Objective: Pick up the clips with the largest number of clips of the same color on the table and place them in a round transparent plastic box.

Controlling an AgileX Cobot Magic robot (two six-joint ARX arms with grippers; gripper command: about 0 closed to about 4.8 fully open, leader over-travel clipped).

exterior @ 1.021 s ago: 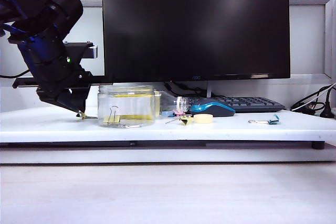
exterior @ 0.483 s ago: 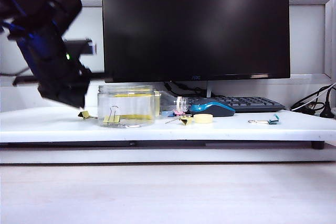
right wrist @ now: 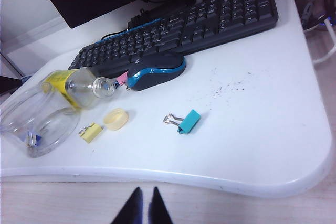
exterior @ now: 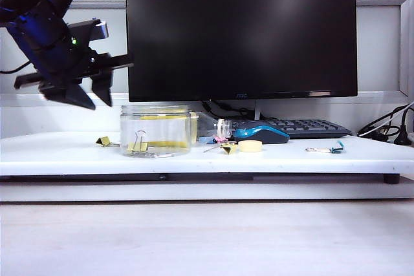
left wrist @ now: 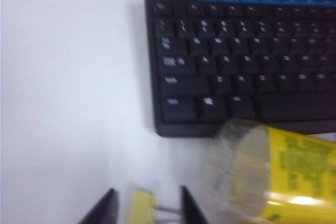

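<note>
The left end effector (exterior: 90,98) hangs spread and empty above a yellow clip (exterior: 102,141) lying on the table (exterior: 278,159) beside the round transparent plastic box (exterior: 156,130), which holds one clip; another (right wrist: 91,132) waits. The right end effector (right wrist: 144,205) sits closed.

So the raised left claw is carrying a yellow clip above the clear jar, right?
Not quite. The left gripper is raised but open and empty. The yellow clip lies on the white table beside the jar, as the exterior view shows.
</note>
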